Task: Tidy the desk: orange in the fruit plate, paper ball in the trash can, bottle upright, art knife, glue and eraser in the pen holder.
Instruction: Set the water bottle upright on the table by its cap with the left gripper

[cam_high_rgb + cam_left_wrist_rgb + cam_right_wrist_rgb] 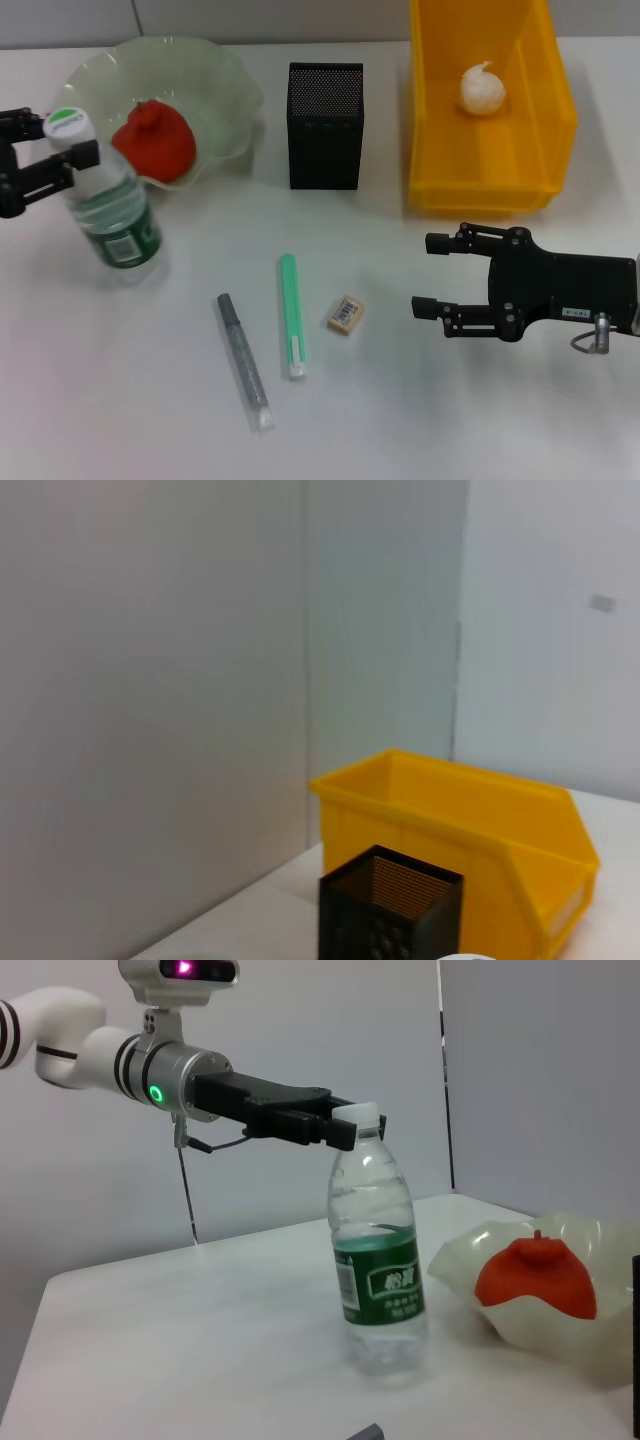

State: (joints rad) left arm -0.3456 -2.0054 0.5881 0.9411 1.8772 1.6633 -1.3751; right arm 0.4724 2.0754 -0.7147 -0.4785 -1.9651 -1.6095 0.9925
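The trash can [440, 150] is sitting at the far right of the surface [450, 400] and is holding the paper ball [482, 88], so that item is judged complete. The fruit plate [225, 85] is occupying the far left corner with the orange [155, 140] resting inside it, also complete. The bottle [110, 205] is held slightly tilted near the left edge, just in front of the plate; the left end effector [75, 160] is reaching in from the left edge with its fingers pinching the neck just under the cap, as the right wrist view confirms, so uprighting appears still under way and release is pending. The right end effector [428, 272] is hovering above the near right part of the surface, fingers spread and pinching nothing, pointing toward the small items. The pen holder [325, 125] is standing at the far middle, between plate and trash can, and appears to be holding nothing yet. Three items are lying loose in the near middle: a grey stick, likely the art knife [243, 360], a green stick, likely the glue [291, 315], just beside it, and the eraser [345, 314] nearest the right end effector. Judgement: roughly half complete; the three small items are still awaiting transfer to the pen holder.
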